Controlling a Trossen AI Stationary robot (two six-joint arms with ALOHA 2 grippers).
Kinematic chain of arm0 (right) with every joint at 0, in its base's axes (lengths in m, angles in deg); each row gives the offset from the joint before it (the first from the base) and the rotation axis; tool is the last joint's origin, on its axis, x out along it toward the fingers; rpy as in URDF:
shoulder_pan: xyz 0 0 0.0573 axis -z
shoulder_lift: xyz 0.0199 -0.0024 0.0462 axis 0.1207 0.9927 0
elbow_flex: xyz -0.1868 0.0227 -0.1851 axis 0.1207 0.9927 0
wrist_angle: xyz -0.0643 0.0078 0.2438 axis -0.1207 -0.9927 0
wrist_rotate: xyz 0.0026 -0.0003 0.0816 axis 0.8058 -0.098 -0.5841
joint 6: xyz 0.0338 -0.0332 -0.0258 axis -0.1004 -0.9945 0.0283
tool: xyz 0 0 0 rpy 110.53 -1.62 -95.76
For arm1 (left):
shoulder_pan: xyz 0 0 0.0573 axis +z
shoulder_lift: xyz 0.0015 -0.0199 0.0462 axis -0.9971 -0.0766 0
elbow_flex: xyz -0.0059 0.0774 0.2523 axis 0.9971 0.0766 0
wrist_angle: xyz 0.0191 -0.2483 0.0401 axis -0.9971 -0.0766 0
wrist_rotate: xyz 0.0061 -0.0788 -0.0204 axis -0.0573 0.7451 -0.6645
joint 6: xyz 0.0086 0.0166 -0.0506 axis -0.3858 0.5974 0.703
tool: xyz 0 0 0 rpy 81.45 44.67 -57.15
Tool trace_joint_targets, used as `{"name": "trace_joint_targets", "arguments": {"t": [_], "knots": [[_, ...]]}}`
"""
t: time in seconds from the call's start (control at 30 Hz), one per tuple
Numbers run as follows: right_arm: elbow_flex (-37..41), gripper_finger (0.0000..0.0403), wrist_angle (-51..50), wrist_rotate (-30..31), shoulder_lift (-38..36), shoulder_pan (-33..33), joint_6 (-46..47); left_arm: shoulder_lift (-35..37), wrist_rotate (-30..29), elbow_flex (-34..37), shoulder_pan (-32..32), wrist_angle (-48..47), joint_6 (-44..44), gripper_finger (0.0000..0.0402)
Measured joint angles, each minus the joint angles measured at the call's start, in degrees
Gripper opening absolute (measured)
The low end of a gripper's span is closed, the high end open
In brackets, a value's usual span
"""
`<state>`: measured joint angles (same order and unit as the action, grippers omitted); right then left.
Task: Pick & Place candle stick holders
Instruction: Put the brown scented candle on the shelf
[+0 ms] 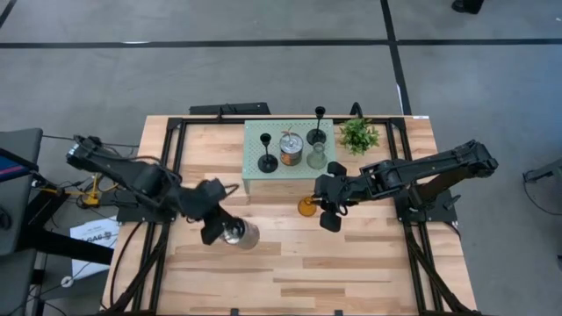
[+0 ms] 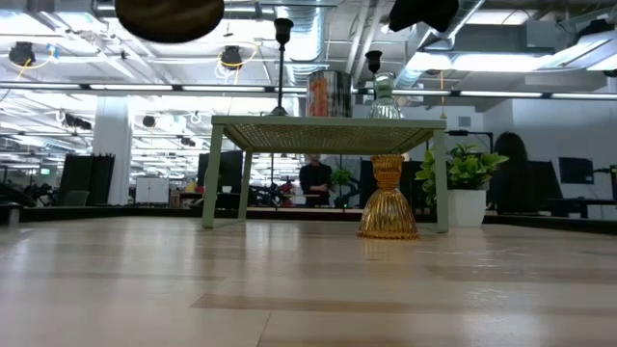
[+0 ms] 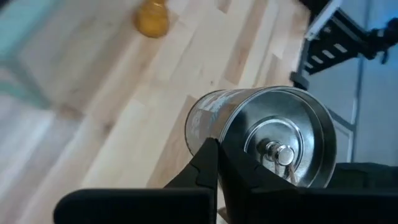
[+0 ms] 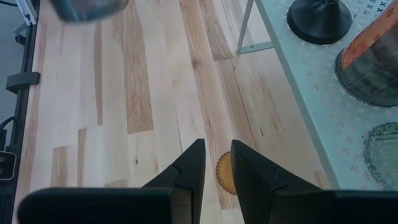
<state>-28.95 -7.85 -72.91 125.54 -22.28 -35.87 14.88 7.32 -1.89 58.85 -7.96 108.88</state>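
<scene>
My left gripper [image 1: 224, 230] is shut on a round silvery cup [image 1: 239, 233], held above the near left part of the table; from the low view its underside [image 2: 169, 14] shows high up. An amber glass holder [image 2: 388, 202] stands upright on its wide base in front of the pale green stand [image 1: 255, 171]. My right gripper [image 4: 217, 149] hangs open above it, touching nothing. On the stand are two black stemmed holders [image 1: 267, 154] [image 1: 318, 127], a second silvery cup [image 1: 291, 147] and a clear glass holder [image 1: 316, 156]. My left gripper holds the silvery cup by its rim [image 3: 208, 134], the thin wall pinched with one finger inside the mouth and one outside. The cup is lifted clear of the table and lies tilted on its side, its open mouth turned back toward the wrist.
A small green potted plant [image 1: 358, 134] stands right of the stand at the far edge. Bare wood [image 1: 351, 272] lies across the near half of the table. Black frame rails [image 1: 171, 158] run along both sides.
</scene>
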Motion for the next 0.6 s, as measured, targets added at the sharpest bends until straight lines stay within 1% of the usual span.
{"name": "trace_joint_targets", "arguments": {"t": [0.1,0.17,0.27,0.33,0.47,0.6], "knots": [[0.0,0.007,-0.09,0.0,0.0,0.14,-0.01,-1.28,-1.76,-7.01,1.83,-9.05,-0.32,0.0002],[0.0,0.007,-0.32,0.0,0.0,0.14,-0.01,-2.28,-3.45,-12.01,3.14,-14.13,-2.15,0.0002],[0.0,0.007,-0.33,0.68,0.0,0.14,-0.94,-3.77,-5.42,-19.28,5.94,-18.73,-5.98,0.0002],[0.0,0.007,-0.33,1.38,0.0,0.14,-1.06,-4.37,-7.14,-22.79,8.36,-20.93,-9.22,0.0002],[0.0,0.007,-0.33,1.92,0.0,0.14,-1.05,-4.44,-10.59,-26.44,13.88,-21.35,-15.01,0.0002],[0.0,0.007,-0.33,1.92,0.0,0.14,-1.03,-4.23,-12.3,-27.33,20.21,-22.27,-19.82,0.0002]]}}
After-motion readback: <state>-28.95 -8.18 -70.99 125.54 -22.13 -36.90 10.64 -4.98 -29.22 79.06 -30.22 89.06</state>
